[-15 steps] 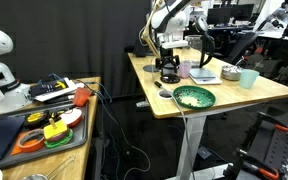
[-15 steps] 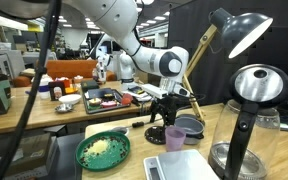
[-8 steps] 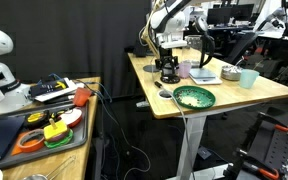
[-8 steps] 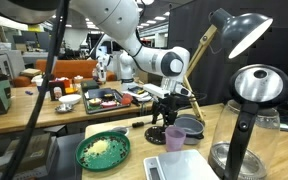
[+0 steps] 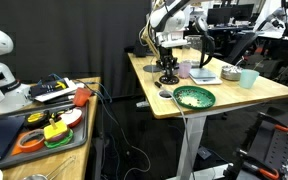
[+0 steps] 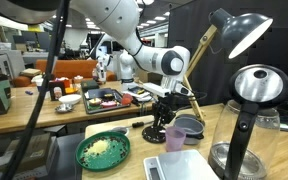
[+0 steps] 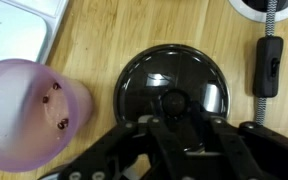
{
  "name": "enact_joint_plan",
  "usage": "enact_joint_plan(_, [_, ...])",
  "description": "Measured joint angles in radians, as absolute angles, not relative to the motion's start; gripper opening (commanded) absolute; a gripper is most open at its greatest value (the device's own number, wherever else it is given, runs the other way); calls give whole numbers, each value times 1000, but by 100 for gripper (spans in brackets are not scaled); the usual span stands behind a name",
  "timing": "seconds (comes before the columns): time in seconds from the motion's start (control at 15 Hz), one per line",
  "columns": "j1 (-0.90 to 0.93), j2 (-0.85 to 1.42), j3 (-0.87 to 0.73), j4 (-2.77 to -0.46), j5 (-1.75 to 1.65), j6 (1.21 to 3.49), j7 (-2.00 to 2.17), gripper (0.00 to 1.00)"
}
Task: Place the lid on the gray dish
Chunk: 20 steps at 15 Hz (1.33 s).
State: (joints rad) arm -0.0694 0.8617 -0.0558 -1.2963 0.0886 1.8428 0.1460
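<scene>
Little had changed: the gripper (image 7: 174, 122) stayed low over the lid (image 7: 172, 80), which lay on the worktop (image 5: 224, 95) near the gray dish (image 6: 190, 127), not on it. Whether the fingers pinched its centre was unclear, so lifting remained ahead.

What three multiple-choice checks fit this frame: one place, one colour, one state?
1. In the wrist view, where is the purple cup relative to the lid? A on it; B to its left in the picture; C to its right in the picture.
2. The bowl holding food is: A green; B red; C white.
3. The lid is: A inside the bowl; B upside down on the cup; C flat on the wooden table, below the gripper.
Answers: B, the cup sits at the picture's left edge; A, its rim is green in both exterior views; C, bare wood shows around it.
</scene>
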Motion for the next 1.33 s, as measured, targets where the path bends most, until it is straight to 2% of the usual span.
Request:
enact_joint_plan(0.87, [-10,837,-54,-1296,66,1826,151,8])
enact_joint_plan(1.33, [29,739,-65,-1355,-3,1893,248,8])
